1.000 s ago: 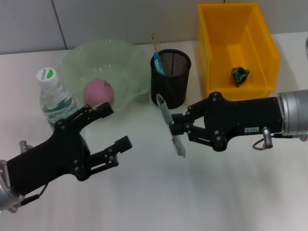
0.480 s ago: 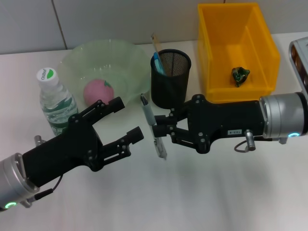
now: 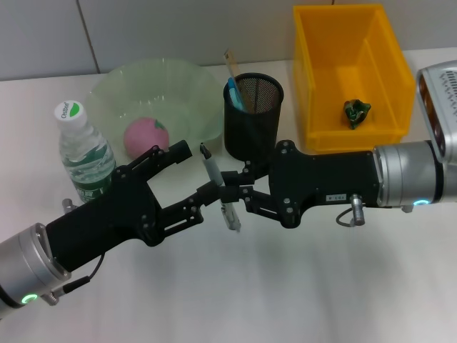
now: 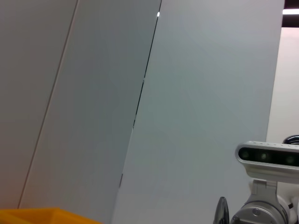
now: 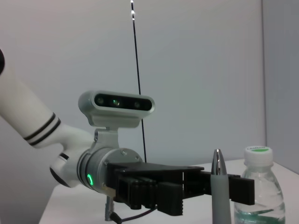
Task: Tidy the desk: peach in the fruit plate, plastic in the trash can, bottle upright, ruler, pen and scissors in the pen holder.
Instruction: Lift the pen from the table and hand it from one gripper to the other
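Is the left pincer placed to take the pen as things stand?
Probably yes: the left pincer is open just short of the pen, which the right pincer holds upright above the table; nothing sits between.

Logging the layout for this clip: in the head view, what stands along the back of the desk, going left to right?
Water bottle → green fruit plate holding the peach → black mesh pen holder → yellow bin with the crumpled plastic.

head overhead, wrists level, facing opposite
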